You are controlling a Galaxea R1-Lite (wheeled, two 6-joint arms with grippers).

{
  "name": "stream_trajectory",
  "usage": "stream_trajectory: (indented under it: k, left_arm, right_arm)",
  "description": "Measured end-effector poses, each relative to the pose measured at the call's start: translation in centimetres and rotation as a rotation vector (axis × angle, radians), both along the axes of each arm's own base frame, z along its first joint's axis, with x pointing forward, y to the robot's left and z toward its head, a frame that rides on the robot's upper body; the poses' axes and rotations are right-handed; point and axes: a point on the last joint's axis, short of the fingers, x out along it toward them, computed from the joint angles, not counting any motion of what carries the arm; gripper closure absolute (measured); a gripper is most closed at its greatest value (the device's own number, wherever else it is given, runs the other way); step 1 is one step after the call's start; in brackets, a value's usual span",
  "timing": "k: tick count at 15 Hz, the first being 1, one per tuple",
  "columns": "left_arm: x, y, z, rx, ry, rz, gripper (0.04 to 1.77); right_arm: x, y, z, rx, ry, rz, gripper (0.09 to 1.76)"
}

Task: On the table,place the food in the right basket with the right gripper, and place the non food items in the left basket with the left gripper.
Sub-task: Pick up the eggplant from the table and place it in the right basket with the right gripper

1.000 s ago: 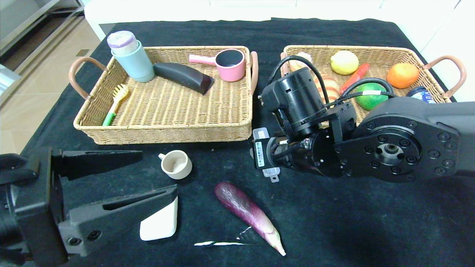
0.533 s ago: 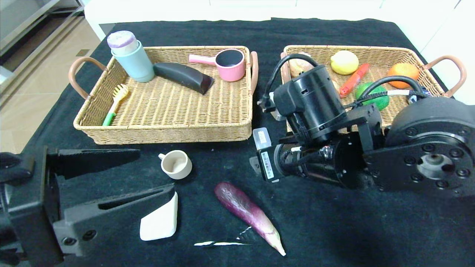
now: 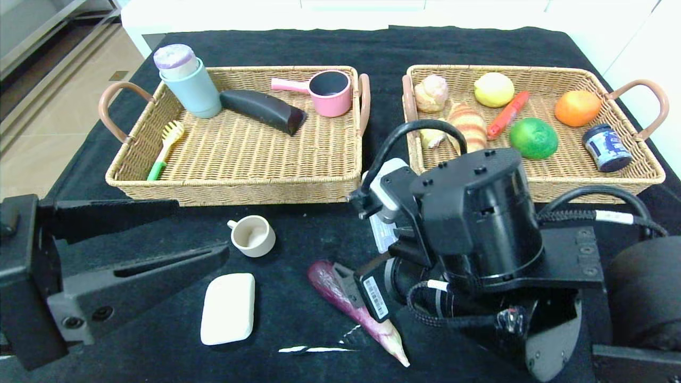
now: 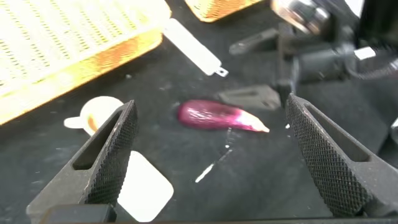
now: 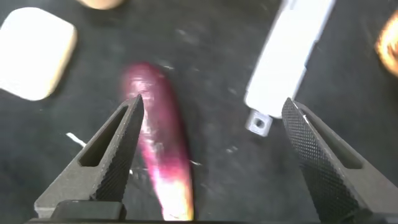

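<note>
A purple eggplant [image 3: 327, 281] lies on the black cloth near the front, its pale tip towards me. My right gripper [image 5: 212, 102] hovers open just over the eggplant [image 5: 158, 143], which lies between the jaws close to one finger, untouched. In the head view the right wrist hides most of those jaws. My left gripper [image 3: 202, 229] is open and empty at the front left, above the cloth [image 4: 210, 102]. Beside it lie a white soap bar [image 3: 227, 308] and a small beige cup [image 3: 253, 235]. A flat white item with a holed tab [image 5: 292, 50] lies near the baskets.
The left basket [image 3: 234, 190] holds a teal bottle [image 3: 191, 88], a dark curved item, a pink pot [image 3: 332, 93] and a brush. The right basket [image 3: 585, 183] holds a lemon, an orange, a lime [image 3: 533, 138], bread, a red stick and a jar.
The right arm swung from over the right basket forward and slightly up to over the eggplant, its jaws opening wider. The left gripper drew back to the left, uncovering the whole soap bar.
</note>
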Motion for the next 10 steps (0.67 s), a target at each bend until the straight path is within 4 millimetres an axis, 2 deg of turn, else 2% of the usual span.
stream_trajectory:
  k: [4, 10]
  left_arm:
    - [0.2, 0.7, 0.5, -0.008, -0.020, 0.044, 0.09]
    - [0.1, 0.8, 0.6, -0.009, -0.027, 0.047, 0.09]
  right_arm:
    - [-1.4, 0.2, -1.9, -0.019, -0.119, 0.086, 0.19]
    - [-1.6, 1.0, -4.7, -0.069, -0.150, 0.124, 0.16]
